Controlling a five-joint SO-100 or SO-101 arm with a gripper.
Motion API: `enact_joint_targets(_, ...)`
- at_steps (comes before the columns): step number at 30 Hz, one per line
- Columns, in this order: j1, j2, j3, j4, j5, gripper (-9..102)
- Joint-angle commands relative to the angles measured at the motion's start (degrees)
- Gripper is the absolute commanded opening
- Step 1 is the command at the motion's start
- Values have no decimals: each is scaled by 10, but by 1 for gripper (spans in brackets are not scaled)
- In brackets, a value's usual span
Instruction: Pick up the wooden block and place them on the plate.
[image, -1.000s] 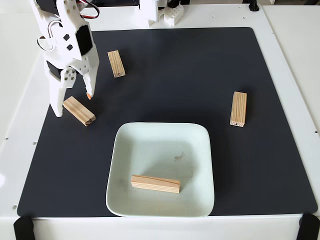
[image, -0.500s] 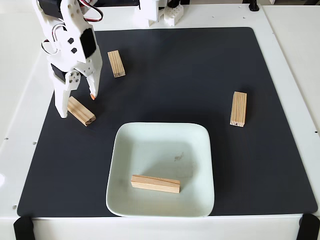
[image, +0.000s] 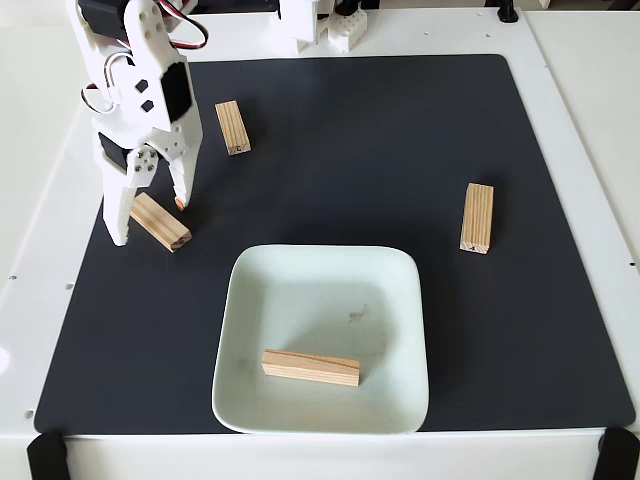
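In the fixed view my white gripper stands open at the left of the black mat, its two fingers straddling a wooden block that lies slanted on the mat. One finger is at the block's left end, the other just above it. A second wooden block lies further back, and a third lies at the right. The pale mint plate sits at the front centre with one wooden block lying inside it near its front.
The black mat covers most of the white table. White robot base parts stand at the back edge. Open mat lies between the plate and the right-hand block.
The gripper has shifted slightly around the left block, its left finger now by the block's end. The blocks and plate have not moved.
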Motion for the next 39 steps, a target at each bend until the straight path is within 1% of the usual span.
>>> enact_joint_targets(1,6,-5,-12,-6,-3,35)
enact_joint_targets(8,11,-25,-39,-7,-4,34)
enact_joint_targets(10,11,-25,-38,-7,-4,31)
enact_joint_targets(12,11,-25,-32,-7,-4,24)
enact_joint_targets(16,14,-25,-29,-7,-4,2)
enact_joint_targets(17,14,-25,-29,-7,-4,-2)
enact_joint_targets(20,15,-26,-28,-7,-4,1)
enact_joint_targets(22,15,-26,-28,-7,-4,0)
enact_joint_targets(26,14,-13,-28,-6,-4,0)
enact_joint_targets(32,-22,111,-8,-11,-10,0)
enact_joint_targets(35,-50,193,49,-58,-48,0)
enact_joint_targets(39,-87,306,158,-157,-75,0)
